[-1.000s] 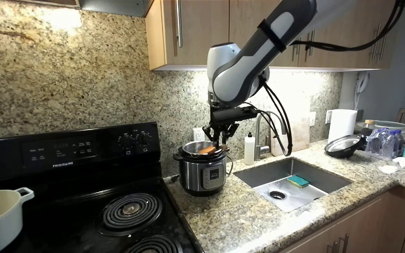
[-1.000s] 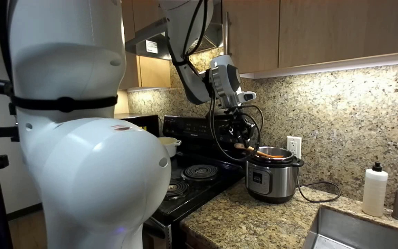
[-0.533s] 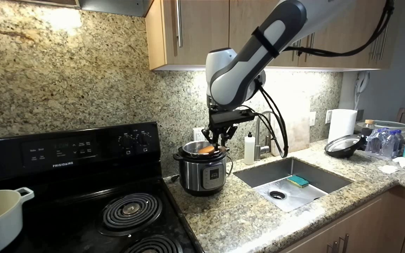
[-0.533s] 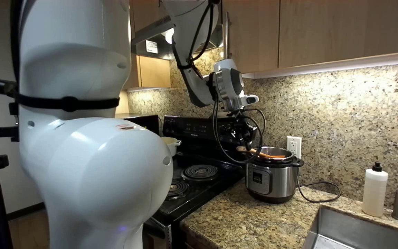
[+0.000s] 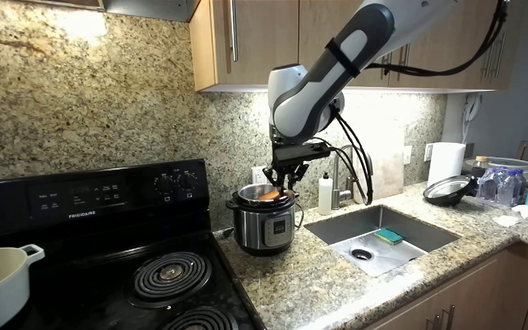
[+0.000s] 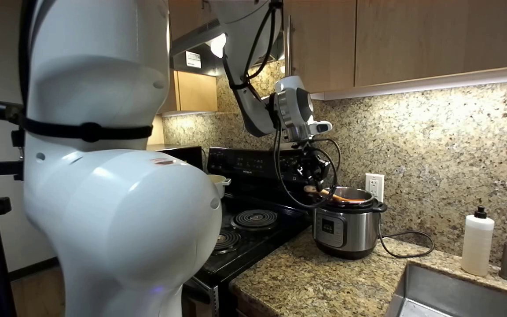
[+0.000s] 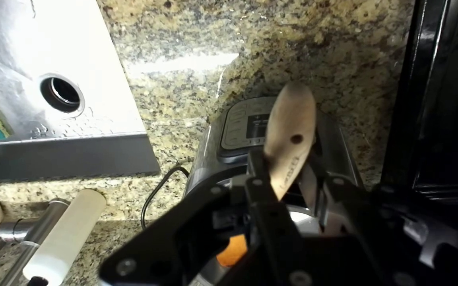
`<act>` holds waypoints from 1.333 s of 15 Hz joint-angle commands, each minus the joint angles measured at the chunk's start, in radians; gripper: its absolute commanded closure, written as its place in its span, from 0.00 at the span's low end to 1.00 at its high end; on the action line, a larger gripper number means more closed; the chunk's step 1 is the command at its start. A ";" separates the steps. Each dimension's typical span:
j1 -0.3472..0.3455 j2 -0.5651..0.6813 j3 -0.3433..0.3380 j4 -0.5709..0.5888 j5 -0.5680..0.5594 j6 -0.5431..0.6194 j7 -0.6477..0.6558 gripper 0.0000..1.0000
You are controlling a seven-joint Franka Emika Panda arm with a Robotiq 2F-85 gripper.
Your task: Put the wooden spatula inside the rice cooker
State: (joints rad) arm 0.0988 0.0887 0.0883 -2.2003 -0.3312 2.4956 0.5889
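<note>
"Scanning from the left, what comes first?"

"A white pot (image 5: 2, 286), between eight and nine o'clock of the rice cooker (image 5: 264, 222)."

"And the wooden spatula (image 5: 269, 195)?"

"Head inside the cooker, handle jutting over the rim."

"The hand (image 5: 286, 189)?"

"At one o'clock, fingers partway apart, right at the handle; I can't tell whether it is gripped. Then the sink (image 5: 385, 255), about three o'clock."

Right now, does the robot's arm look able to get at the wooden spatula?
Probably yes: the claw is right at the handle of the wooden spatula, which juts past the rim of the rice cooker, and nothing visible blocks it. I can't tell whether it is gripped.
</note>
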 commanded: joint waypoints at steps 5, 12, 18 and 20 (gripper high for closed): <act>0.022 0.019 -0.030 0.034 -0.036 -0.006 0.027 0.90; 0.030 0.030 -0.037 0.057 -0.040 -0.011 0.031 0.32; 0.035 0.019 -0.042 0.055 -0.042 -0.006 0.034 0.00; 0.035 0.016 -0.043 0.052 -0.040 -0.005 0.031 0.00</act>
State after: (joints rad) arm 0.1220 0.1107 0.0563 -2.1489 -0.3364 2.4947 0.5889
